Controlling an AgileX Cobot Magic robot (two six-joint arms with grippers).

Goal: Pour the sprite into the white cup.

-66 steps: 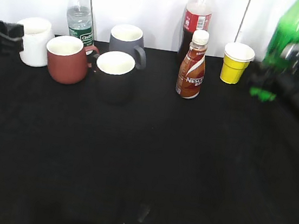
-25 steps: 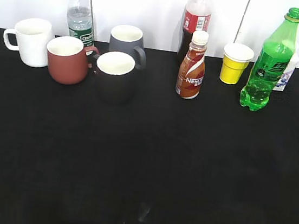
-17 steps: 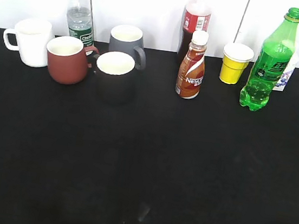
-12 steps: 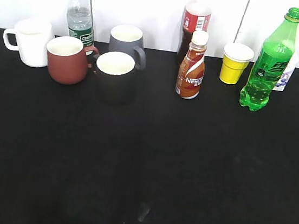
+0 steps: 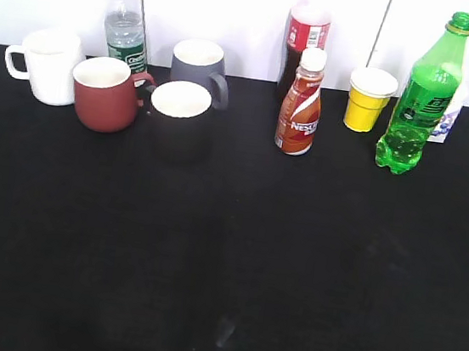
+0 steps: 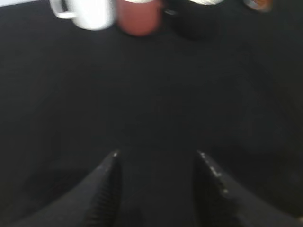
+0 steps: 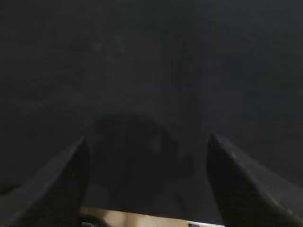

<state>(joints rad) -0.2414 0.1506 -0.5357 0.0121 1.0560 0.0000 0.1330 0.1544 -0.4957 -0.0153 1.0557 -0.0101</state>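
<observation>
Exterior view, upright capped sprite (image 5: 423, 96) with clear liquid, white cup (image 5: 47, 64) far left, both fingers apart, empty.

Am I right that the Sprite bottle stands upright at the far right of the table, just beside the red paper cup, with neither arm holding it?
Nearly: the paper cup beside the Sprite bottle is yellow, not red, as the exterior view shows. The rest holds.
</observation>
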